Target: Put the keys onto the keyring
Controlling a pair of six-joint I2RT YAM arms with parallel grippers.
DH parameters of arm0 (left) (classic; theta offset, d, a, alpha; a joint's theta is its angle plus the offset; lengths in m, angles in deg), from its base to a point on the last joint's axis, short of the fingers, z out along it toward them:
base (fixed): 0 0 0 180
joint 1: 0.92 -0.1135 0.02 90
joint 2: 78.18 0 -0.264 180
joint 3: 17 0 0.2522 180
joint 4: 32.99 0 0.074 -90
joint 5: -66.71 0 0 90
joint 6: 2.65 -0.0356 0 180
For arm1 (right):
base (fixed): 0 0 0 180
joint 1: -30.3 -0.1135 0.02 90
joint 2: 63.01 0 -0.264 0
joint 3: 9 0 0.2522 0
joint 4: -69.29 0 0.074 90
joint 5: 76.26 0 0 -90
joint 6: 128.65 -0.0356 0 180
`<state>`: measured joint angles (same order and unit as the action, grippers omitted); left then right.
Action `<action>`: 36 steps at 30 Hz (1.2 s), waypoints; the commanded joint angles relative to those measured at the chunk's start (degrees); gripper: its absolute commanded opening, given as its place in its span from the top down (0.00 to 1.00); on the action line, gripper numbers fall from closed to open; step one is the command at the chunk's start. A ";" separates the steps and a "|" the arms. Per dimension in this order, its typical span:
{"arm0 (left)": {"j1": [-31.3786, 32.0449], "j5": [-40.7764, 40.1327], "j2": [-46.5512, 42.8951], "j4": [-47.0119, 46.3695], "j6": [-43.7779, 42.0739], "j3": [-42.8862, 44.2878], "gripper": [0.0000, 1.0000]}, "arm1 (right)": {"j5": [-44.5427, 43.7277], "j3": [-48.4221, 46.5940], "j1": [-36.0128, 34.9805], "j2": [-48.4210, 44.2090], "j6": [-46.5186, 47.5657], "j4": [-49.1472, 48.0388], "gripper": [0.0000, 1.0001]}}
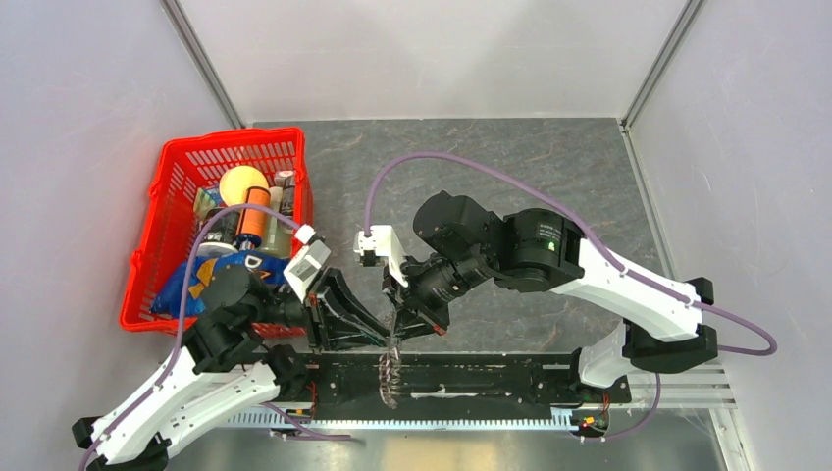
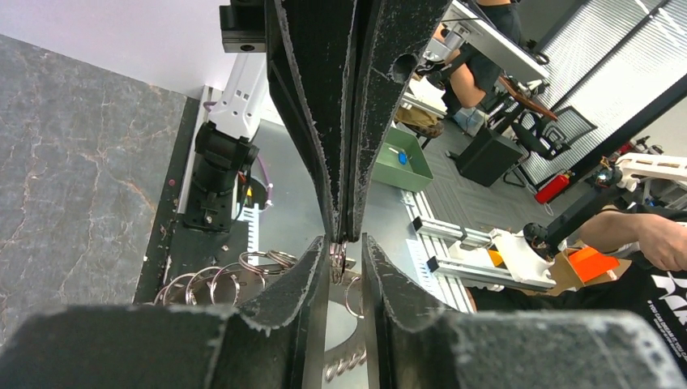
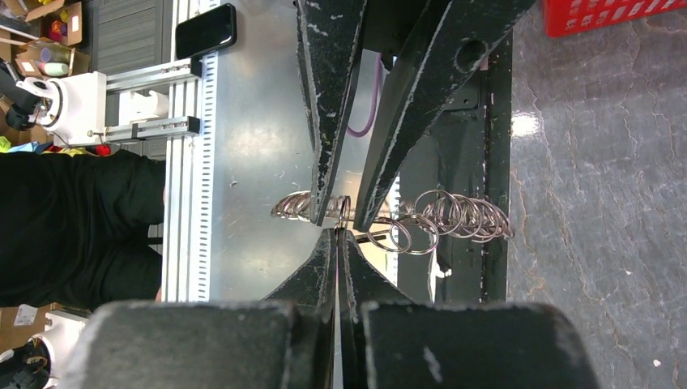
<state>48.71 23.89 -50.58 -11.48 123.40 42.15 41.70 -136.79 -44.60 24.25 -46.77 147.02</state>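
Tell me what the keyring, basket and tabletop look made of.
The keyring looks like steel: thin silvery wire loops with bright glints. The basket looks like moulded plastic: glossy red lattice walls. The tabletop has a grey veined stone look with slight sheen; laminate or real stone, can't tell.

A grey stone-patterned table [image 1: 549, 177] carries a red basket [image 1: 177, 186] at its left side.

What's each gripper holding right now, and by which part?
The right gripper is shut on the keyring, pinching the rim of one metal loop. The left gripper straddles that loop, jaws apart, gripping nothing.
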 commanded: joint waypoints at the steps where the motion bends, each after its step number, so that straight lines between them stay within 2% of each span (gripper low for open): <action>1: -0.05 1.86 -0.42 1.29 -0.99 2.03 0.76 | -0.53 -2.92 -0.08 0.43 -0.84 -1.50 1.00; 3: 0.00 1.90 -0.26 1.65 -1.32 2.25 0.82 | -0.49 -3.07 0.03 0.61 -0.83 -1.58 1.00; 5: 0.00 2.09 -0.12 1.98 -1.66 2.34 0.96 | -0.37 -3.43 0.02 0.81 -0.89 -1.54 1.00; 6: -0.05 2.22 -0.09 2.16 -1.88 2.38 0.98 | -0.29 -3.69 0.01 0.88 -0.89 -1.57 1.00; 16: -0.05 -0.01 -2.29 1.31 -3.63 1.50 0.98 | -0.54 -3.39 0.09 0.36 -1.24 -2.19 1.00; 18: 0.03 -1.18 -2.91 0.25 -3.42 1.11 0.98 | -0.70 -2.03 0.10 -0.73 -1.51 -3.86 0.93; 22: -0.03 -2.95 -4.09 -0.76 -3.53 1.02 0.98 | -1.26 0.96 0.11 -3.67 -2.54 -7.09 0.73; 25: 0.00 -3.96 -4.88 -1.68 -3.30 0.87 0.98 | -1.89 3.15 0.10 -6.34 -3.26 -9.71 0.66; 36: -0.05 -8.20 -6.73 -14.52 2.63 -3.61 0.98 | -1.43 11.13 0.09 -11.05 -4.59 -18.96 0.64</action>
<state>48.67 18.58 -56.99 -16.99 122.73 39.44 40.21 -127.24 -44.49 13.76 -50.77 133.99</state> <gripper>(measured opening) 0.029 0.361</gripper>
